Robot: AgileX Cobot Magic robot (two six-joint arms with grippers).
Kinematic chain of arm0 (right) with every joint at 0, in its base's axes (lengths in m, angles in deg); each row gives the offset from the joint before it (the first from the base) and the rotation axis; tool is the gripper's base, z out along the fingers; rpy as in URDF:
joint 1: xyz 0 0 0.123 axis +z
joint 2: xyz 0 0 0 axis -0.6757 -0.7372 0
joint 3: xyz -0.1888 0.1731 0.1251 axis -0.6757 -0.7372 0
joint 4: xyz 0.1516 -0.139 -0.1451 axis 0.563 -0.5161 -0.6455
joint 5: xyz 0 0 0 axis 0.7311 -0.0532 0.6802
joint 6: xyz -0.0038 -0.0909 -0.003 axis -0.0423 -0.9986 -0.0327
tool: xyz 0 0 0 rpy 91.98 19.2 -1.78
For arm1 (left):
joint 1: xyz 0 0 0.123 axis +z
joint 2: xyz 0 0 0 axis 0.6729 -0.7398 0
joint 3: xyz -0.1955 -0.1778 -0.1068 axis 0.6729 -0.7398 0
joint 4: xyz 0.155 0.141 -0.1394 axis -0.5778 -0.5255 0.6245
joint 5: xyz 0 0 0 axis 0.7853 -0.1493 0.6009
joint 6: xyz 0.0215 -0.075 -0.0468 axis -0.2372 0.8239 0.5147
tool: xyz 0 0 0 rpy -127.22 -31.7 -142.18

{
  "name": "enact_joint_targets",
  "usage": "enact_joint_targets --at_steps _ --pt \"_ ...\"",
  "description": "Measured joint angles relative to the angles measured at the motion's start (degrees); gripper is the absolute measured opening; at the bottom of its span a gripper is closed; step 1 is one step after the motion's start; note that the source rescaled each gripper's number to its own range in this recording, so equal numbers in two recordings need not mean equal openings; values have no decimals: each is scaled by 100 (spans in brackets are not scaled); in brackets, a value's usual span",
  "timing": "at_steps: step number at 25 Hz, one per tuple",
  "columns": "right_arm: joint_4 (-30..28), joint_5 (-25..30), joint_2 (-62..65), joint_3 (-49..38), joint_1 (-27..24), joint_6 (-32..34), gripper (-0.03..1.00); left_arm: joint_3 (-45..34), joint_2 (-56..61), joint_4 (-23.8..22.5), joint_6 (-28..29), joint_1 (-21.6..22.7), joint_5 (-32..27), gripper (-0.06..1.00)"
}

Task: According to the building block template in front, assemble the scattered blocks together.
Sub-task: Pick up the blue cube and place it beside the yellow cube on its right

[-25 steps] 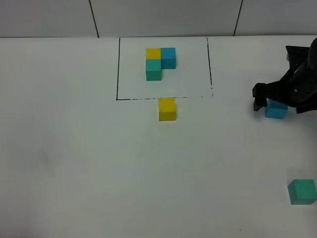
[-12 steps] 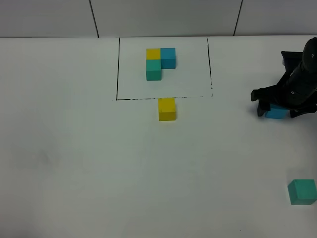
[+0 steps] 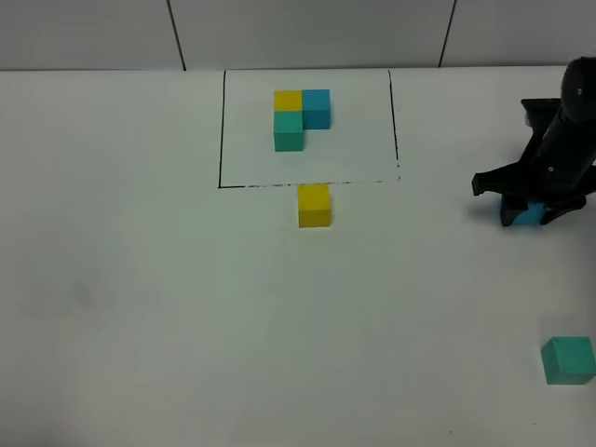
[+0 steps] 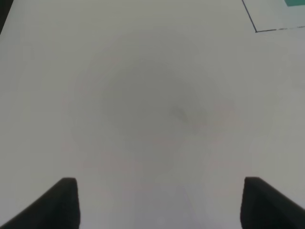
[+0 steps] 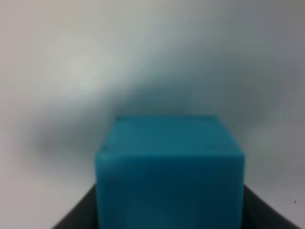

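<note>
The building block template (image 3: 300,119), a yellow, blue and teal cluster, lies inside the black-line rectangle (image 3: 221,130) at the back. A loose yellow cube (image 3: 315,205) sits just in front of the rectangle. My right gripper (image 3: 533,207) is down over the loose sky-blue cube (image 3: 528,216) at the far right, with its jaws closed on it. The cube fills the right wrist view (image 5: 170,171) between dark fingers (image 5: 76,214). The loose teal cube (image 3: 568,359) lies at the front right. My left gripper (image 4: 159,205) is open and empty over bare table.
The table is a plain white surface (image 3: 186,307). A grey panelled wall (image 3: 307,33) runs along its back edge. A corner of the black rectangle (image 4: 267,29) shows in the left wrist view. The left arm is out of the exterior high view.
My right gripper has come down and slightly right over the sky-blue cube, covering more of it. The cubes and the left gripper have not moved.
</note>
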Motion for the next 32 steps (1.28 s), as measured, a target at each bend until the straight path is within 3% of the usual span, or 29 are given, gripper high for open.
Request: enact_joint_targets --at_steps 5,8,11,15,21,32 --pt "-816 884 0 631 951 -2213 1 0 0 0 0 0 0 62" --pt "-1095 922 -5 773 1510 -3769 1 0 0 0 0 0 0 62" --pt "-988 910 -59 984 1784 -4837 1 0 0 0 0 0 0 62" --pt "-335 1053 -276 1373 1893 -6008 1 0 0 0 0 0 0 62" --pt "199 1240 -730 2016 1933 -6592 1 0 0 0 0 0 0 62" --pt "596 1258 -1046 2269 1933 -6745 1 0 0 0 0 0 0 62"
